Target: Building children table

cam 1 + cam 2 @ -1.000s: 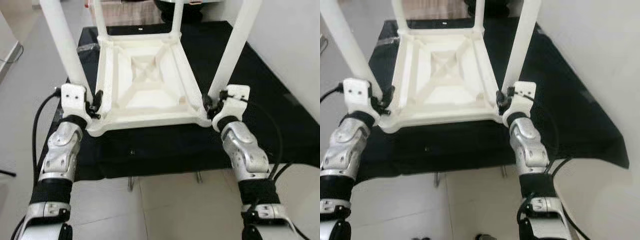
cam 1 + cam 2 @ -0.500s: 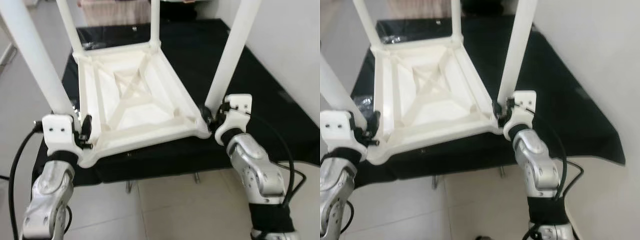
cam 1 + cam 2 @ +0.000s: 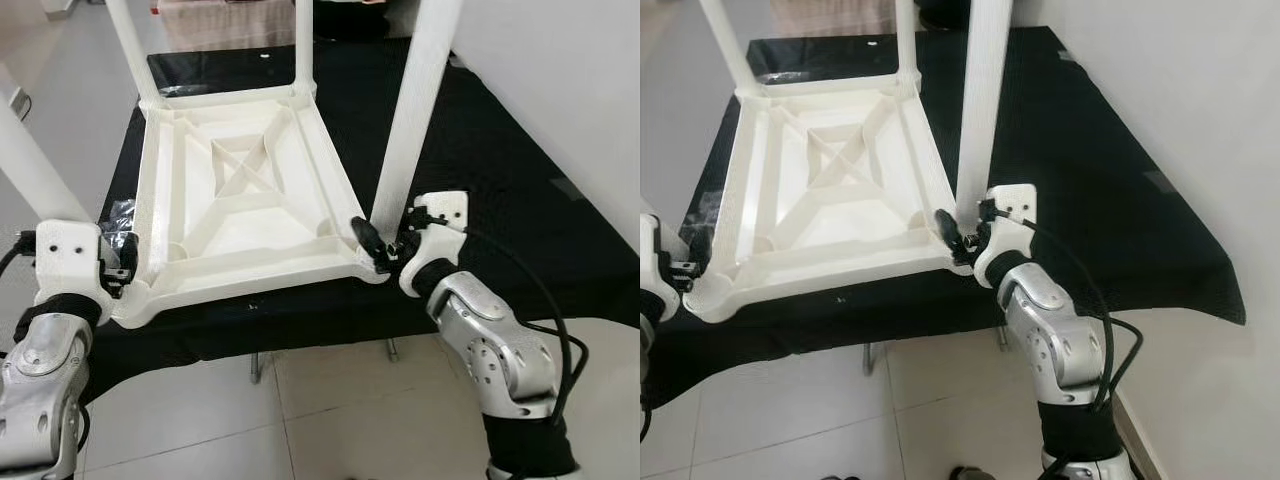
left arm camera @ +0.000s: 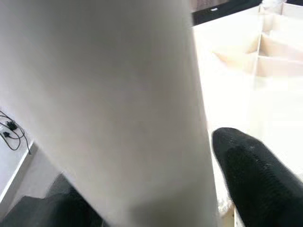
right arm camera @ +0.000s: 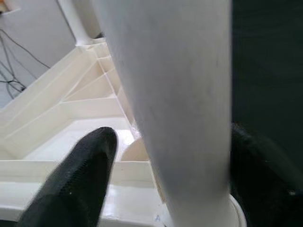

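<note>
A white children's table (image 3: 240, 200) lies upside down on a black-covered surface (image 3: 500, 170), its legs pointing up. Its near edge hangs over the front of that surface. My left gripper (image 3: 118, 268) is shut around the base of the near left leg (image 3: 35, 170); in the left wrist view that leg (image 4: 118, 109) sits against one black finger (image 4: 255, 175). At the opposite corner my right gripper (image 3: 385, 245) is open around the base of the near right leg (image 3: 415, 110). The right wrist view has that leg (image 5: 175, 94) between both fingers (image 5: 75, 184).
A white wall (image 3: 560, 80) runs close along the right side. Pale tiled floor (image 3: 330, 400) lies in front, with the stand's thin metal feet (image 3: 392, 350) under the black cover. A crinkled clear wrapper (image 3: 118, 215) lies by the table's left rim.
The table has swung to my left with both grippers still around its near legs. My right gripper and its leg moved left and inward; my left arm drew back to the left.
</note>
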{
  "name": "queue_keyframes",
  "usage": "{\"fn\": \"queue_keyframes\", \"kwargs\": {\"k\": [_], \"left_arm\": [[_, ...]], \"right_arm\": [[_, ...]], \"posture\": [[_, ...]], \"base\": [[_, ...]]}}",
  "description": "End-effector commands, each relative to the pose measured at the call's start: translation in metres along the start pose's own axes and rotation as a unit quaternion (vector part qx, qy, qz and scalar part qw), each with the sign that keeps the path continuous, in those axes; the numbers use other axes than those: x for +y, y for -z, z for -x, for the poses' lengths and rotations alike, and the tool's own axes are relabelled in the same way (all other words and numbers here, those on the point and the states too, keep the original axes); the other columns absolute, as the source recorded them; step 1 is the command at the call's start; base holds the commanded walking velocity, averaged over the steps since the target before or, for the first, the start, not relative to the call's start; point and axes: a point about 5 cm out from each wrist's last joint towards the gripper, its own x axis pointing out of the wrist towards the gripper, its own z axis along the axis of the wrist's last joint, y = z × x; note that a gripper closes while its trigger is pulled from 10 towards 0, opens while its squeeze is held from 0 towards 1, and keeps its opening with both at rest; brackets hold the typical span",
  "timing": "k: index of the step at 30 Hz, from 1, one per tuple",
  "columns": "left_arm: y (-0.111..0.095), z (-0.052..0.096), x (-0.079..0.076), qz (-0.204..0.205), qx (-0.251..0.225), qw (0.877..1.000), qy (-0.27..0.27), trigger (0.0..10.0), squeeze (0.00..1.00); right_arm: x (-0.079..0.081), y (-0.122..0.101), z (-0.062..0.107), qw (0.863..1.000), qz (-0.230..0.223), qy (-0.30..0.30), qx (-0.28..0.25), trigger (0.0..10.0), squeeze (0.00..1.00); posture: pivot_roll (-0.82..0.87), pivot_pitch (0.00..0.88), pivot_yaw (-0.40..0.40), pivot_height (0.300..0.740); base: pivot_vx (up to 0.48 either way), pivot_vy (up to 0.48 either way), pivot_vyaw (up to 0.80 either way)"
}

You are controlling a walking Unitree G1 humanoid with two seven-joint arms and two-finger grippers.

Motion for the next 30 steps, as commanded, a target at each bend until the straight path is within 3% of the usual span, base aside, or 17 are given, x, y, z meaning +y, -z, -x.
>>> {"fn": "queue_keyframes", "kwargs": {"k": [1, 4, 9, 10, 16, 17, 18, 22, 24, 27, 30], "left_arm": [[0.006, 0.0, 0.003, 0.0, 0.018, 1.0, -0.01, 10.0, 1.0], [0.008, 0.001, 0.002, 0.007, 0.028, 1.0, -0.012, 10.0, 1.0], [0.014, 0.004, 0.006, -0.006, 0.039, 0.998, -0.043, 10.0, 1.0], [0.018, 0.006, 0.008, -0.014, 0.044, 0.997, -0.059, 10.0, 0.0], [0.028, 0.013, -0.002, -0.008, 0.056, 0.997, -0.043, 10.0, 0.0], [0.03, 0.015, -0.005, -0.007, 0.057, 0.998, -0.036, 10.0, 0.0], [0.035, 0.021, -0.012, -0.005, 0.061, 0.998, -0.022, 10.0, 0.0], [0.039, 0.036, -0.033, 0.016, 0.06, 0.997, 0.042, 10.0, 0.0], [0.04, 0.039, -0.037, 0.019, 0.06, 0.997, 0.051, 10.0, 0.0], [0.043, 0.056, -0.051, 0.019, 0.063, 0.994, 0.088, 10.0, 0.0], [0.045, 0.067, -0.06, 0.022, 0.067, 0.992, 0.108, 10.0, 0.0]], "right_arm": [[0.01, 0.0, 0.002, 1.0, -0.009, -0.03, 0.0, 10.0, 1.0], [0.011, -0.001, 0.003, 0.999, -0.011, -0.032, 0.002, 10.0, 1.0], [0.027, -0.002, 0.009, 0.995, -0.032, -0.098, 0.006, 10.0, 1.0], [0.033, -0.001, 0.011, 0.992, -0.031, -0.121, 0.011, 10.0, 1.0], [0.026, 0.006, 0.009, 0.995, -0.016, -0.092, 0.02, 10.0, 0.99], [0.018, 0.008, 0.009, 0.997, -0.009, -0.067, 0.021, 10.0, 0.68], [0.0, 0.014, 0.009, 1.0, 0.009, -0.015, 0.024, 10.0, 0.0], [-0.033, 0.023, 0.017, 0.996, 0.051, 0.073, 0.025, 10.0, 0.0], [-0.037, 0.024, 0.018, 0.995, 0.051, 0.079, 0.025, 10.0, 0.0], [-0.042, 0.032, 0.029, 0.994, 0.056, 0.088, 0.028, 10.0, 0.0], [-0.04, 0.038, 0.038, 0.994, 0.059, 0.086, 0.029, 10.0, 0.0]], "posture": [[0.0, 0.168, -0.027, 0.74], [0.0, 0.168, -0.027, 0.74], [-0.01, 0.166, -0.035, 0.74], [-0.01, 0.167, -0.036, 0.74], [-0.01, 0.167, -0.037, 0.74], [-0.01, 0.168, -0.035, 0.74], [-0.01, 0.167, -0.036, 0.74], [-0.01, 0.165, -0.037, 0.74], [-0.01, 0.165, -0.037, 0.74], [0.0, 0.164, -0.038, 0.74], [0.0, 0.163, -0.036, 0.74]], "base": [[0.0, 0.0, 0.0], [0.0, 0.0, 0.0], [0.0, 0.0, 0.0], [0.0, 0.0, 0.0], [0.0, 0.0, 0.0], [0.0, 0.0, 0.0], [0.0, 0.0, 0.0], [0.0, 0.0, 0.0], [0.0, 0.0, 0.0], [0.0, 0.0, 0.0], [0.0, 0.0, 0.0]]}}
